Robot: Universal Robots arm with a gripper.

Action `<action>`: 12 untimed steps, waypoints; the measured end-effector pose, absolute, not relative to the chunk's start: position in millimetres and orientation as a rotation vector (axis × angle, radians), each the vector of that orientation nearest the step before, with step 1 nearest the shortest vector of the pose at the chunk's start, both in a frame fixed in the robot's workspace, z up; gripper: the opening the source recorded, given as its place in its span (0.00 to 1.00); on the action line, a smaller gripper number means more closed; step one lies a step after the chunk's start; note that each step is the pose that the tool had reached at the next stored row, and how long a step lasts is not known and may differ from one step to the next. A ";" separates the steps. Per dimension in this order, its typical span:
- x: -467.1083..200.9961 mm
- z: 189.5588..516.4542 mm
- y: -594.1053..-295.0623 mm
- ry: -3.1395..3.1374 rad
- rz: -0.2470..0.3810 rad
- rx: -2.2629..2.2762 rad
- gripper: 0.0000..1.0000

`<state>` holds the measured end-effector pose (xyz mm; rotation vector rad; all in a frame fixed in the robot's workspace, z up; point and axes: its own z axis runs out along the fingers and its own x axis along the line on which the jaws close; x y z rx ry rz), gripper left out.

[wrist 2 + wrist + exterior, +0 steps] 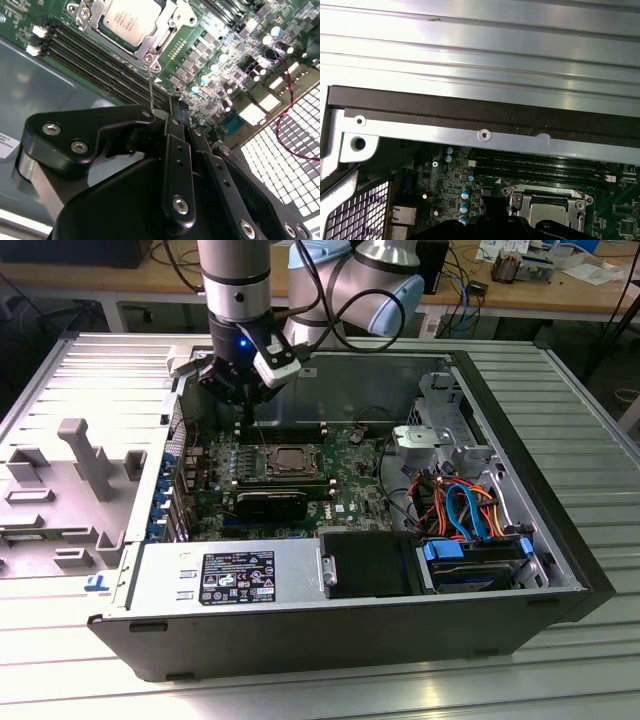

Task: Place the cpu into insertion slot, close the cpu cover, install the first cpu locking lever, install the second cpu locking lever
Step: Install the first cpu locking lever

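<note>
The cpu [290, 460] [131, 17] lies flat in the insertion slot [268, 476] on the green motherboard [350, 480]. The silvery cpu cover [167, 30] [580, 207] is folded down around it, with the chip's top showing through its window. A thin wire locking lever [150, 85] rises from the socket's corner towards my gripper [172, 107] [248, 425]. The gripper hangs just above that corner with its black fingers drawn together. The lever's end runs beside the fingertips, and I cannot tell whether it is held.
Long black memory slots [100, 60] [535, 165] run beside the socket. The case's metal wall [470, 135] and a vented grille [285, 160] stand close by. A power supply [230, 580] and a drive with coloured cables [475, 560] sit at the case's front.
</note>
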<state>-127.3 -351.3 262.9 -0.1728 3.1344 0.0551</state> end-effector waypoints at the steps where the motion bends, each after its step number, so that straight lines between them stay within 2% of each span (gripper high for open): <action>1: -126.3 262.9 -351.3 3.135 0.055 -0.173 0.11; 12: -120.1 262.8 -351.3 3.137 0.056 -0.173 0.11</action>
